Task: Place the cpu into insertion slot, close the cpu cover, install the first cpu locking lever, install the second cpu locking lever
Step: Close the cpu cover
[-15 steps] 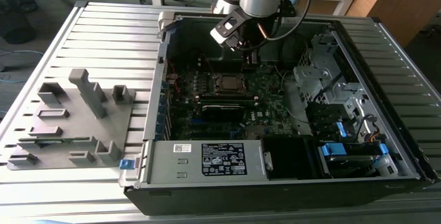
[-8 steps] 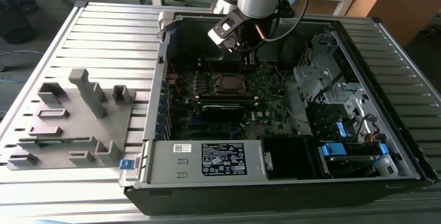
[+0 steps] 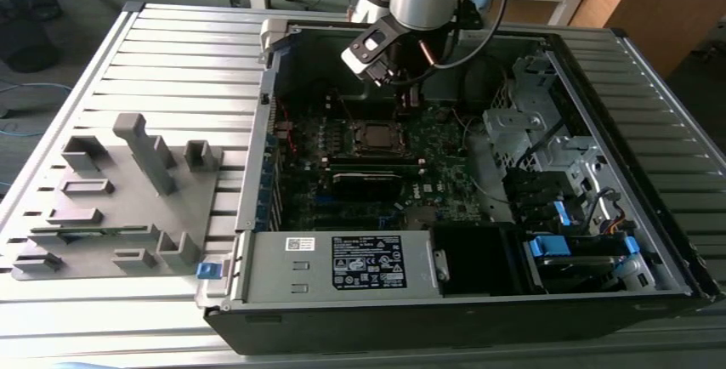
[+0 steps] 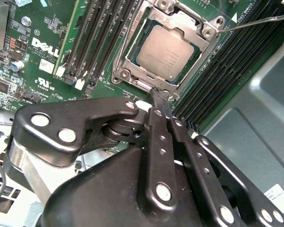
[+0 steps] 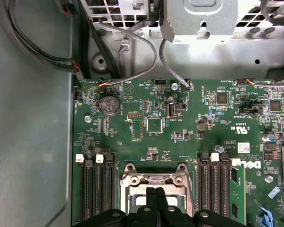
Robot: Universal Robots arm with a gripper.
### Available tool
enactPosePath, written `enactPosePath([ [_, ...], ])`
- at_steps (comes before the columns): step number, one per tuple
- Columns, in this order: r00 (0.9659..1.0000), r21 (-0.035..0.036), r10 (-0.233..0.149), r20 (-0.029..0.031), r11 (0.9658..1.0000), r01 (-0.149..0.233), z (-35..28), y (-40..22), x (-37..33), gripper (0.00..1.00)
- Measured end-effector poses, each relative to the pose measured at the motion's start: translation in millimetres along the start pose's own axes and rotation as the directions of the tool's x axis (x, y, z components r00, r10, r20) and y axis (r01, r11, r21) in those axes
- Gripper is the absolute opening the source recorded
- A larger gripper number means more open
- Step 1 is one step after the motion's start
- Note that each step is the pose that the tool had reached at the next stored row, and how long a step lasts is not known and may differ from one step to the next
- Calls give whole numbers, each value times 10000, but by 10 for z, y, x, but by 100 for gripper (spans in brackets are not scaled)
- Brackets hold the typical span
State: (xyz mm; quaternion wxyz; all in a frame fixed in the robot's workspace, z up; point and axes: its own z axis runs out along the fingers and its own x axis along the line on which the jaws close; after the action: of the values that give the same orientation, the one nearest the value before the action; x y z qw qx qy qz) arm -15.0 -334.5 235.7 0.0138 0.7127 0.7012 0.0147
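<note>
Tool [image 4: 158, 96] tips together, at 1 cpu cover [image 4: 180, 20] edge, w/ 1 cpu [image 4: 165, 52] in window

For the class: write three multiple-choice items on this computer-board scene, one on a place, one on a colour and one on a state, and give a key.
1. Where does the cpu lie?
A in the insertion slot
B in a person's hand
C on a shelf

2. What colour is the circuit board?
A red
B green
C white

3. How does the cpu cover stand?
A upright
B taken off altogether
C lying flat around the cpu

Key:
1 A, the second wrist view shows the chip seated in its socket.
2 B, the board is green in both wrist views.
3 C, its metal frame lies level along the chip's edges.
</note>
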Motion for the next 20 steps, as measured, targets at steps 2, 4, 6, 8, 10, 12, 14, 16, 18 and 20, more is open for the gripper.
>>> enactPosePath([
  [2, 10000, -1, 0, 0, 10000, 0, 0, 0, 0, 11],
  [4, 10000, -2, 2, -1, 10000, -2, 0, -7, 0, 11],
  [6, 10000, -2, 0, -1, 10000, 0, 1, -29, -1, 11],
  [8, 10000, -1, -61, -3, 10000, 61, 2, -53, -1, 11],
  [10, 9995, 1, -303, -7, 9995, 303, 3, -57, -1, 11],
  [12, 9978, 0, -669, -23, 9978, 669, 6, -58, -1, 11],
  [14, 9947, -1, -1027, -36, 9947, 1027, 9, -58, -1, 11],
  [16, 9904, -2, -1383, -48, 9904, 1383, 10, -58, -1, 11],
  [18, 9846, -3, -1749, -60, 9846, 1749, 12, -58, -1, 11],
  [20, 9776, -5, -2102, -71, 9777, 2102, 14, -58, -1, 11],
])
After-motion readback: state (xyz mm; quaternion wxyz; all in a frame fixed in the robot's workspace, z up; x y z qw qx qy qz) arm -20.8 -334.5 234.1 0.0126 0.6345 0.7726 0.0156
